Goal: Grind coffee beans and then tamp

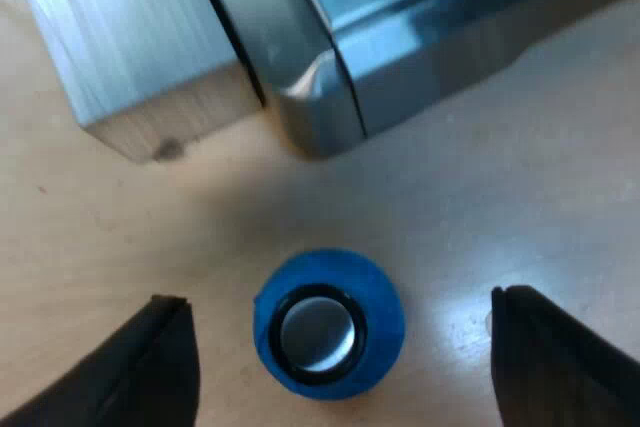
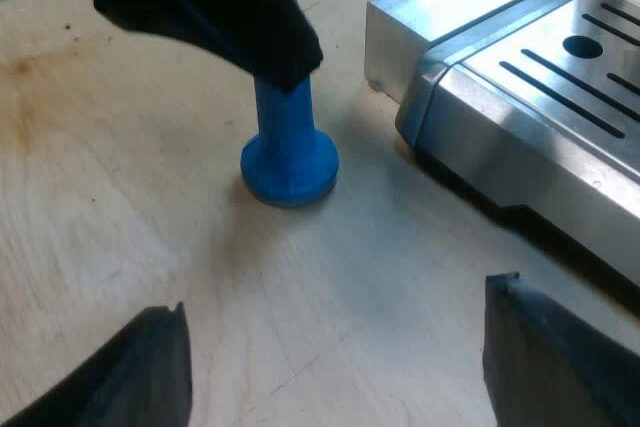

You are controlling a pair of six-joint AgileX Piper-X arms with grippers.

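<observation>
Two views inspected. Left wrist: tamper (image 1: 328, 325) upright on worktop (image 1: 500, 167) by machine (image 1: 400, 37) corner, between wide left jaws, untouched. Right wrist: right jaws wide, empty; tamper (image 2: 290, 152) near machine (image 2: 540, 97), left jaws above it.

Blue tamper (image 2: 288, 152) top hidden behind left gripper (image 2: 280, 57); espresso machine (image 2: 520, 97) cut off, probably its base.

Pale wooden table (image 1: 520, 147), grain visible; brownish stain (image 2: 20, 97) on bare wood well apart from tamper; few dark specks nearby. Blue tamper (image 1: 330, 322) stands upright on table, wide base down, near corner of coffee machine (image 1: 420, 37) but not touching it. Machine's steel base rests on table; brushed metal box (image 1: 130, 37) sits just beside it, also on wood.
</observation>
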